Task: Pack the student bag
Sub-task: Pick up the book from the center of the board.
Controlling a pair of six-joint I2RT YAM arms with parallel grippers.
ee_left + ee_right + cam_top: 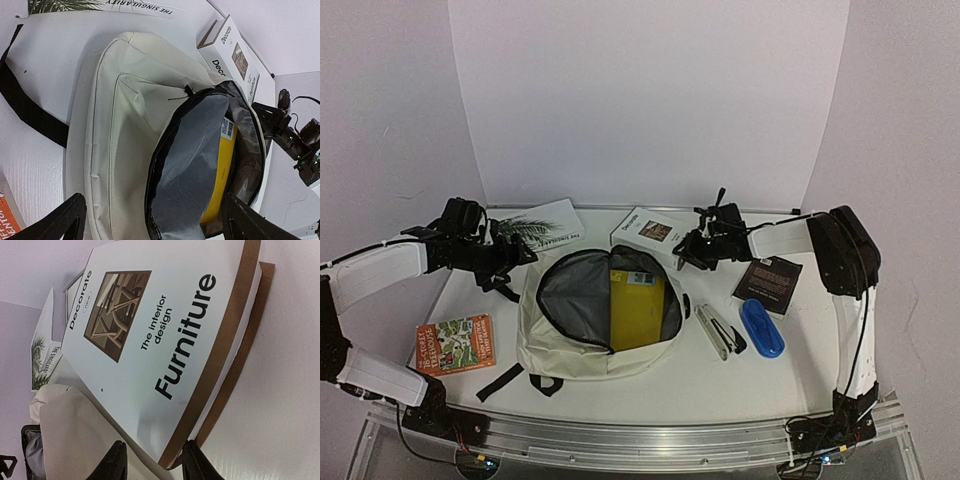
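Right gripper [155, 452] straddles book [150, 340] just beside student bag [75, 440].

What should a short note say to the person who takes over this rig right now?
Left gripper: open, empty, at the student bag's far-left edge.
Right gripper: jaws around a corner of the Furniture book; grip not certain.
The student bag lies unzipped mid-table.
Done: yellow book is inside.
To do: Furniture book, palm-cover book, orange book, black book, blue case, pen-like items.

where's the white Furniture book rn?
Top view: white Furniture book lies far side, about centre, just behind the cream fabric backpack, corner between the fingers of the right gripper.
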